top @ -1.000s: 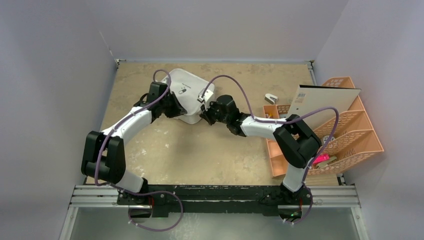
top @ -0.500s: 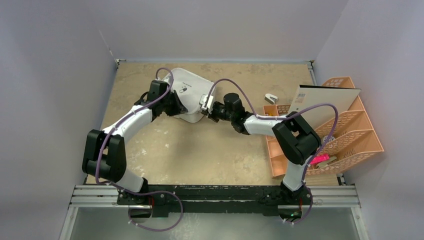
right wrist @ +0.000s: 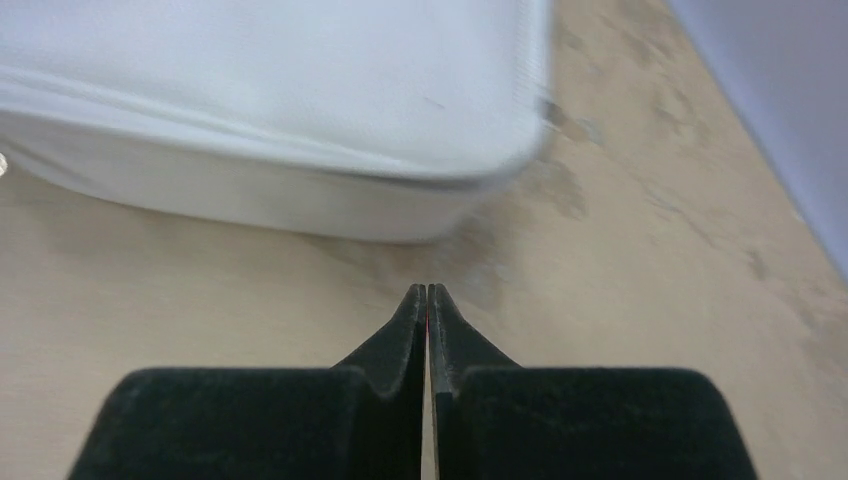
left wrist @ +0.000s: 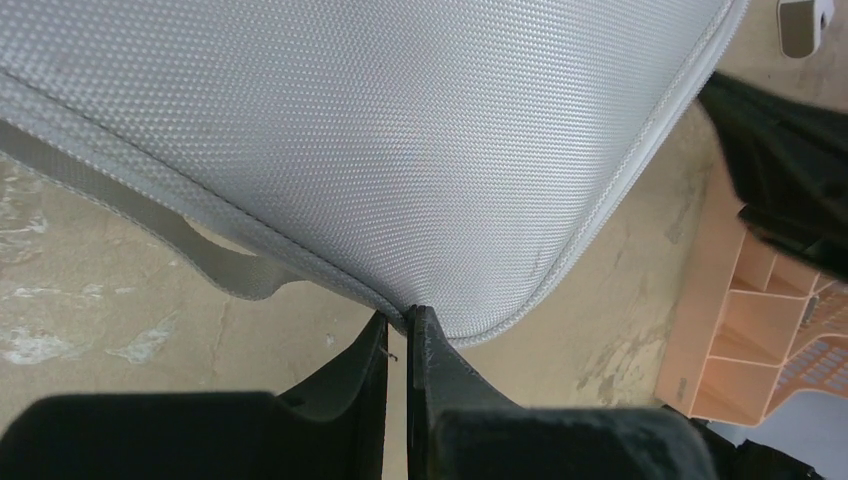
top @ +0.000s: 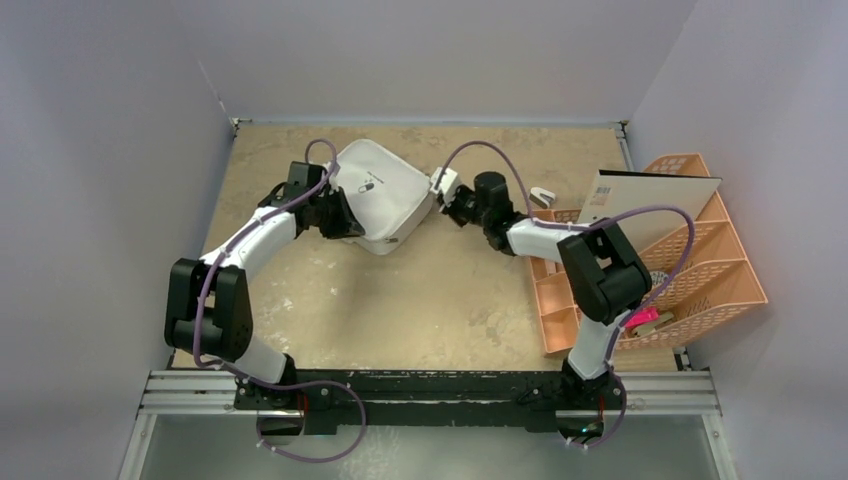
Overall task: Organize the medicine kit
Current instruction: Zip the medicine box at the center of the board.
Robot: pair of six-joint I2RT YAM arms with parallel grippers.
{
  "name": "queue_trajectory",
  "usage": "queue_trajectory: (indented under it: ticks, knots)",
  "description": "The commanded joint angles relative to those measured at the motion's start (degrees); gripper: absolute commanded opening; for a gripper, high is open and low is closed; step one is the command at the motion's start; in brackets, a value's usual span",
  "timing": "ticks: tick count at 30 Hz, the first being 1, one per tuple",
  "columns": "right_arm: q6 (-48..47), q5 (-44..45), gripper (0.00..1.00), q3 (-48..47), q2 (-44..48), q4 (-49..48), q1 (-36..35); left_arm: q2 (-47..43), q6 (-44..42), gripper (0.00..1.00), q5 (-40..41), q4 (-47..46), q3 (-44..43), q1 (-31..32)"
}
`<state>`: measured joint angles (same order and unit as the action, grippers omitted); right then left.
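Checking the medicine kit: labels and heading

Reading the medicine kit (top: pixel 385 200), I find only a small dark logo (top: pixel 366 185) with a line of text on the lid, too small to make out. A white board (top: pixel 655 205) standing in the peach organizer (top: pixel 715 275) carries a barcode label that I cannot read either. The kit lies in the far half of the table (top: pixel 430 300), left of centre, between the two grippers. It sits corner-on to me, its long sides seeming to run from far left to near right. A grey strap (left wrist: pixel 225 270) hangs from its near edge. My left gripper (left wrist: pixel 405 322) is closed to a slit, tips nipping the kit's edge seam. My right gripper (right wrist: pixel 427 298) is fully closed, holding nothing, just clear of the kit's right corner.
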<state>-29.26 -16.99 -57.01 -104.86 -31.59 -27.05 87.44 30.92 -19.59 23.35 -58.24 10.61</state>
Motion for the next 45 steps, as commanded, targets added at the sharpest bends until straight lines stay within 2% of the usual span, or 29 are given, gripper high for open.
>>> queue_trajectory:
  ticks: [1,6,9,14,22,25,30,34,38,41,45]
  knots:
    - [10.61,-1.22,0.08,1.25,2.39,-2.36,-6.57,1.9,-0.09,0.0,-6.97,4.16,-3.49,0.37]
    - [19.02,-0.86,0.27,1.72,4.34,-2.1,-8.53,0.0,0.85,0.26,-7.22,4.43,-4.13,0.37]
    - [23.07,-1.01,0.37,2.97,5.77,-2.63,-8.95,-0.17,1.27,0.37,-7.57,4.63,-5.01,0.36]
    - [24.59,-2.81,0.49,3.93,5.94,-1.62,-10.86,-0.66,2.52,0.43,-8.44,3.86,-5.31,0.31]
    - [27.44,1.15,0.62,4.55,2.73,-7.76,-16.9,1.33,3.23,0.42,-7.65,2.93,-5.76,0.36]
    - [28.74,3.7,0.63,3.47,0.18,-10.52,-18.48,2.08,3.6,0.42,-7.44,2.09,-5.66,0.3]
    - [28.9,13.13,0.63,2.83,-3.2,-14.68,-21.09,3.32,3.69,0.43,-6.68,1.74,-5.75,0.35]
    - [28.89,18.28,0.63,3.51,-4.7,-18.55,-21.42,2.29,3.44,0.44,-2.33,2.85,-5.41,0.29]
    - [30.52,20.08,0.61,3.48,-6.38,-23.27,-21.56,-0.97,5.57,0.5,1.1,0.4,-2.75,-0.16]
    - [30.74,20.53,0.54,3.3,-8.05,-27.17,-21.51,-1.91,6.96,0.52,0.84,-0.43,-2.04,-1.45]
    - [31.16,20.01,0.38,2.48,-9.47,-29.27,-21.56,-1.66,8.21,0.52,-1.25,-1.66,-0.99,-4.28]
